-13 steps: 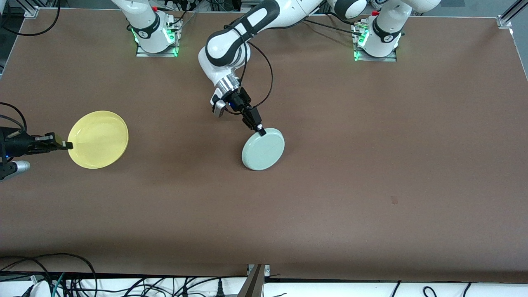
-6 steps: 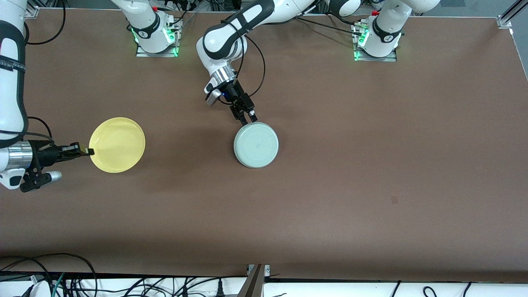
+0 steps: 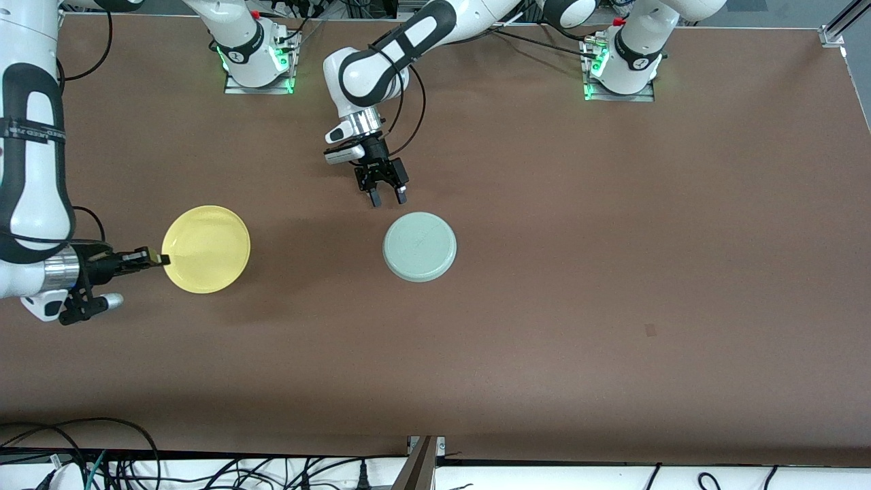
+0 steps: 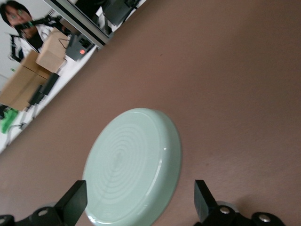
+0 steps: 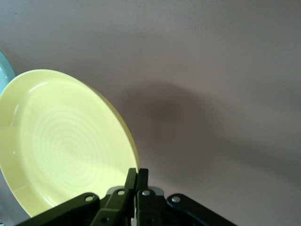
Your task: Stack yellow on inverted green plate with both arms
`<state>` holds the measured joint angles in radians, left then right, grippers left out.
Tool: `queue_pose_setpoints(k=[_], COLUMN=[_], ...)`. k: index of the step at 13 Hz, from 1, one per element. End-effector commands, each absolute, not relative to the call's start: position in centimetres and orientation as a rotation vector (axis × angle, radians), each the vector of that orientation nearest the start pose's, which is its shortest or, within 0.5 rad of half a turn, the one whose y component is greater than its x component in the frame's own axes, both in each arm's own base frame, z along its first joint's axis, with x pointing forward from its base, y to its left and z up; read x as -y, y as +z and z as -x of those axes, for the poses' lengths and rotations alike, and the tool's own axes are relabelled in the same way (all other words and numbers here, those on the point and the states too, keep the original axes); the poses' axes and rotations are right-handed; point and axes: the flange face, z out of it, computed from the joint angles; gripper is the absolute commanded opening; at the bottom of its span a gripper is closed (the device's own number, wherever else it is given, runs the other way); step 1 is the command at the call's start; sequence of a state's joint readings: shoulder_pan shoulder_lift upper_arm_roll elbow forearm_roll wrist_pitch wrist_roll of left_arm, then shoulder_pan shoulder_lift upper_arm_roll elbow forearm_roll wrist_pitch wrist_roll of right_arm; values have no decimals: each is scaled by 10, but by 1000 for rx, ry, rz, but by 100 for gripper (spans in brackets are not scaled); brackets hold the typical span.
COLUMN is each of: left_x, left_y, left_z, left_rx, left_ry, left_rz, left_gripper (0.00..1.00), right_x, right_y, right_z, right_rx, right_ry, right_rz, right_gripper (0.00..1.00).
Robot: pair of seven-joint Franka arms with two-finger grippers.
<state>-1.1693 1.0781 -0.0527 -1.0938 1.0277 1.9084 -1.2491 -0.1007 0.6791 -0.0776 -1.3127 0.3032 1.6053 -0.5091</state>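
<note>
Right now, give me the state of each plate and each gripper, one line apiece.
green plate: upside down, flat on the table, free of any gripper.
yellow plate: right way up, held at its rim, above the table.
left gripper: open, beside the green plate.
right gripper: shut on the yellow plate's rim.

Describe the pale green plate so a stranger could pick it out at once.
On the brown table, near its middle, under the open left gripper, lies the small round pale mint-green plate. It rests upside down, unlike the bright-yellow plate held by the right gripper.

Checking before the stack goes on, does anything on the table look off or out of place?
Only the green plate: it lies upside down on the table, as intended. The yellow plate is pinched by its rim in the right hand.
</note>
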Motion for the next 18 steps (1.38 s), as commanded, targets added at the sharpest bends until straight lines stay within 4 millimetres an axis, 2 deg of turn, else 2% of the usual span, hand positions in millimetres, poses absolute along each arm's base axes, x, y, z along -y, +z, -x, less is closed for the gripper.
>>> queue_pose_setpoints(k=[1, 3, 5, 7, 9, 11, 12, 14, 15, 16, 18], left_x=[674, 660, 640, 616, 590, 565, 549, 527, 517, 507, 469], left_y=[192, 219, 244, 275, 306, 330, 342, 364, 380, 397, 438], left_z=[-368, -403, -438, -474, -505, -531, -545, -556, -559, -561, -576], left_rx=[-377, -229, -135, -50, -6, 62, 102, 120, 141, 162, 155], left_ry=[-891, -765, -650, -518, -428, -353, -334, -296, -283, -252, -182], left_rz=[2587, 2750, 2835, 2932, 2999, 3059, 3074, 3055, 3040, 3039, 3065], left_gripper=[100, 100, 100, 100, 100, 100, 100, 100, 100, 100, 100], right_x=[53, 27, 7, -29, -54, -85, -88, -107, -126, -155, -196], right_y=[294, 278, 266, 265, 259, 249, 240, 236, 238, 241, 243], right_z=[-684, -682, -678, -677, -674, -666, -662, -655, -653, -650, -640], right_rx=[378, 390, 329, 312, 293, 305, 271, 241, 191, 154, 120], right_ry=[364, 352, 382, 402, 419, 408, 389, 358, 363, 364, 320], right_rz=[2726, 2716, 2729, 2748, 2764, 2736, 2720, 2704, 2717, 2736, 2770], right_gripper=[0, 0, 0, 0, 0, 0, 0, 0, 0, 0, 0])
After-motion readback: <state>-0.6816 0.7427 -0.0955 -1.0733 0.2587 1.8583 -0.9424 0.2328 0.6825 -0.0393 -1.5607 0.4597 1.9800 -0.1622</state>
